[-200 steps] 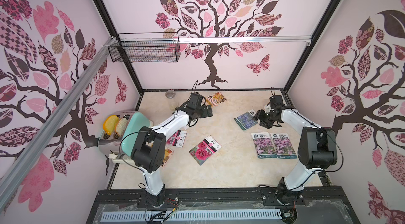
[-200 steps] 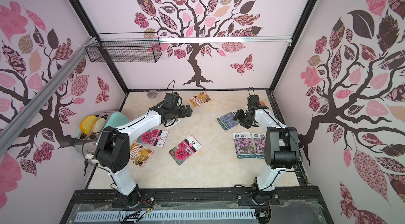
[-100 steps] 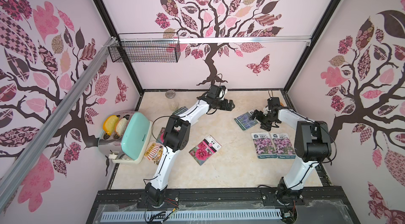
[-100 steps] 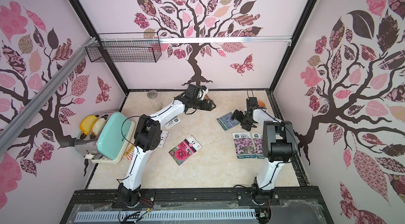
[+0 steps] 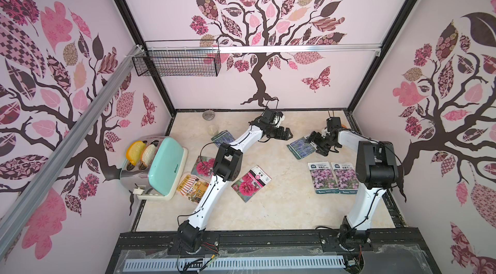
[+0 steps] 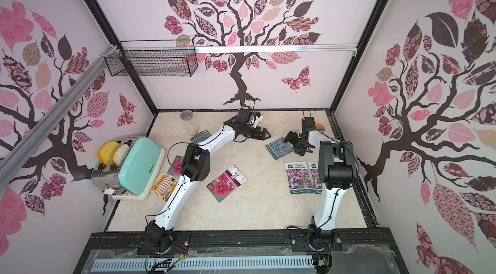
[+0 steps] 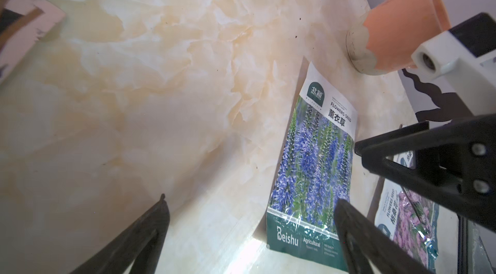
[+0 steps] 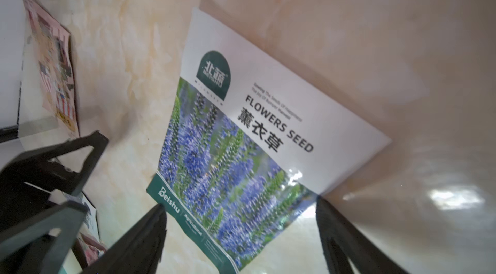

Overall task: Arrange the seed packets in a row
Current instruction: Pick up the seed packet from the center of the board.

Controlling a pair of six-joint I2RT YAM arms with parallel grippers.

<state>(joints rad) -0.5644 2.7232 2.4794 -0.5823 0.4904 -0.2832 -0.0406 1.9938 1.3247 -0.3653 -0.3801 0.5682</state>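
Left gripper [image 5: 287, 135] has swung to back centre, jaws wide, empty. Right gripper [image 5: 315, 144], jaws wide, straddles the lavender packet [image 5: 301, 147], unlifted on the worktop [image 5: 281, 205]; row unfinished.

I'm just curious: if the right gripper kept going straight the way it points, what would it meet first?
Probably the purple lavender packet, lying flat just ahead of the open right gripper; exact depth is unclear.

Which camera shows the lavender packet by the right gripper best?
Right wrist view: the lavender packet fills the frame, label readable. Left wrist view shows it smaller, a corner hidden. Both top views show it tiny.
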